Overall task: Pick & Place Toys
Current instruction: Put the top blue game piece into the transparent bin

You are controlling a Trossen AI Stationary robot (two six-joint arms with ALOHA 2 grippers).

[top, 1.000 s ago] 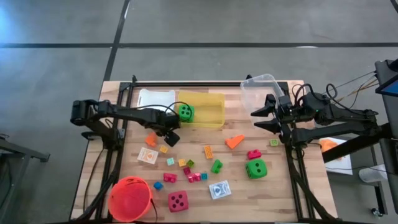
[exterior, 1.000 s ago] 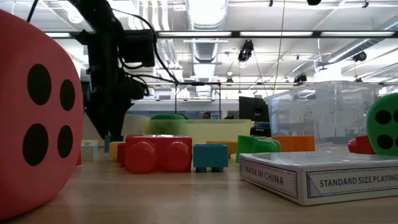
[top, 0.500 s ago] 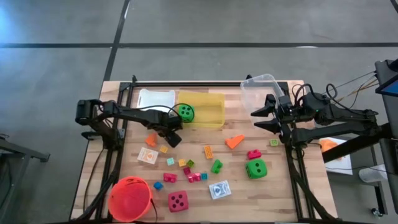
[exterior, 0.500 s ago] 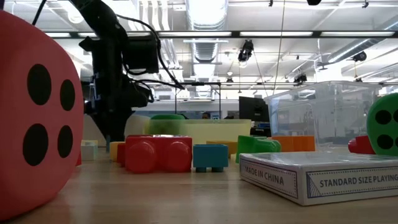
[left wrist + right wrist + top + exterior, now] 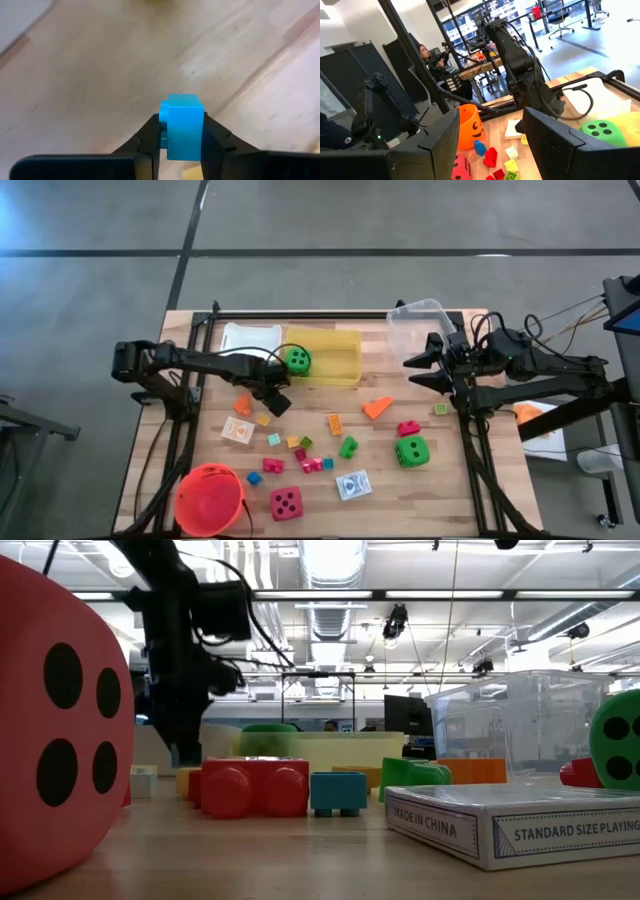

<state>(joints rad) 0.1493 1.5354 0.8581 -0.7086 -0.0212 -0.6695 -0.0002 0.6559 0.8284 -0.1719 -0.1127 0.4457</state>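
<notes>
My left gripper [image 5: 276, 401] is low over the table just in front of the white bin [image 5: 250, 340] and is shut on a small blue block [image 5: 183, 125]; it also shows in the low view [image 5: 186, 752]. One green die [image 5: 297, 360] lies in the yellow bin [image 5: 325, 355]. Another green die [image 5: 411, 451], the pink-red die [image 5: 286, 502], an orange wedge [image 5: 377, 407], two white cards [image 5: 237, 430] and several small blocks [image 5: 312, 464] lie on the table. My right gripper [image 5: 412, 372] hovers open and empty beside the clear bin [image 5: 420, 330]. My left gripper pinches the blue block by two opposite sides [image 5: 165, 131] between its two fingers [image 5: 149, 137]. The fingers point down at the table. The block's free end sticks out past the fingertips, close over the wood; whether it touches the table I cannot tell.
An orange-red bucket [image 5: 209, 498] stands at the near left corner. The white, yellow and clear bins line the far edge. Black frame rails [image 5: 190, 410] run along both sides of the table. A person [image 5: 427, 57] sits in the room beyond.
My left arm has swung slightly toward the table's right and back again, staying low over the table, and has closed its fingers on the blue block. The right arm has kept still.
</notes>
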